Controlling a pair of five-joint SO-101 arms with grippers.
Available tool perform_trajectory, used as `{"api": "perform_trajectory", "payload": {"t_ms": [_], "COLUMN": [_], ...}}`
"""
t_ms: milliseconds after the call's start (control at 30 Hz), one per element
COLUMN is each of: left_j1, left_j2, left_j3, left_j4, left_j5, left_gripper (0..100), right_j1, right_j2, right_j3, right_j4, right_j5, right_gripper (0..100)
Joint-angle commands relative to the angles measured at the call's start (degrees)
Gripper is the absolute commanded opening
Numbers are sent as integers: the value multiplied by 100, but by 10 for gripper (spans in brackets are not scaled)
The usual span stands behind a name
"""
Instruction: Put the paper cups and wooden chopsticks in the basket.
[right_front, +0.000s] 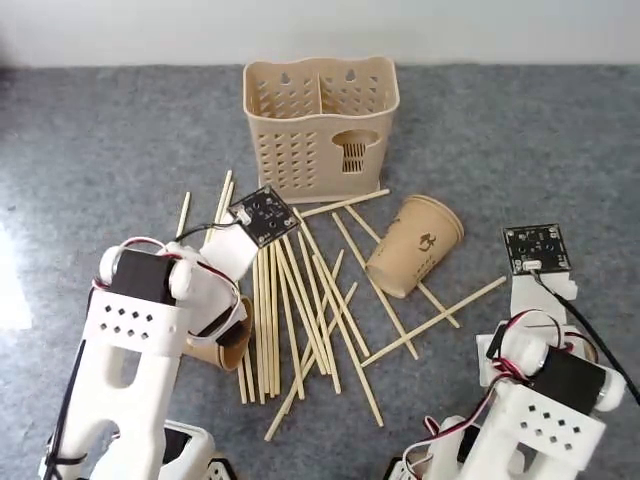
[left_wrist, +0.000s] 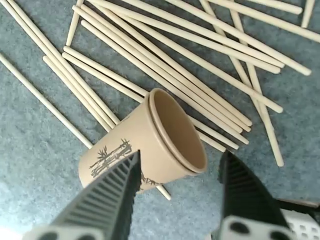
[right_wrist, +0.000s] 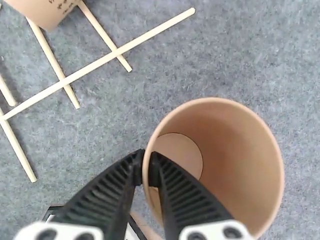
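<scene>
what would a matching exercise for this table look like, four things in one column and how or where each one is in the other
Things
1. basket
2. cup near the basket
3. left arm's cup
4. right arm's cup

States
A. its wall pinched between shut fingers
B. standing upright, on the far side of the chopsticks
C. on its side, an open finger on either side
D. on its side across chopsticks, no gripper at it

Pairs: 1-B, 2-D, 3-C, 4-A
</scene>
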Motion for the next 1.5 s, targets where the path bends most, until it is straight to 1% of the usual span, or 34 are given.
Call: {"api": "perform_trajectory", "payload": {"t_ms": [0,167,233,333,400,500,600,767,833,1100,1200,1367,1467], "left_j1": [-97,-141,-299,-633,-791,-844,-826,-809,-791,-853,-853,-844,-800], "left_j2": [9,9,9,9,9,0,0,-44,-44,-53,-53,-53,-44], "left_j3": [127,532,655,840,1024,1376,1560,1560,1560,1376,831,-532,-1068], "left_j4": [-378,-721,-897,-1257,-1459,-1679,-1829,-1925,-1925,-1846,-1451,-659,-413], "left_j5": [97,132,132,88,-44,-149,-149,-149,-158,-123,-53,396,791], "left_gripper": [246,246,241,209,196,179,144,53,15,14,13,13,13], "right_j1": [-66,-66,-66,-57,-66,-66,-66,-66,-66,-66,-66,-75,-75], "right_j2": [-66,-66,-66,-66,-66,-66,-66,-66,-75,-75,-75,-75,-75], "right_j3": [-35,-35,-35,-35,-35,-35,-35,-35,-35,-62,-62,-79,-167], "right_j4": [31,31,31,31,40,40,40,40,40,22,4,-22,-22], "right_j5": [79,79,79,79,79,79,79,79,79,79,79,79,79], "right_gripper": [9,9,9,9,9,9,9,9,9,9,9,9,9]}}
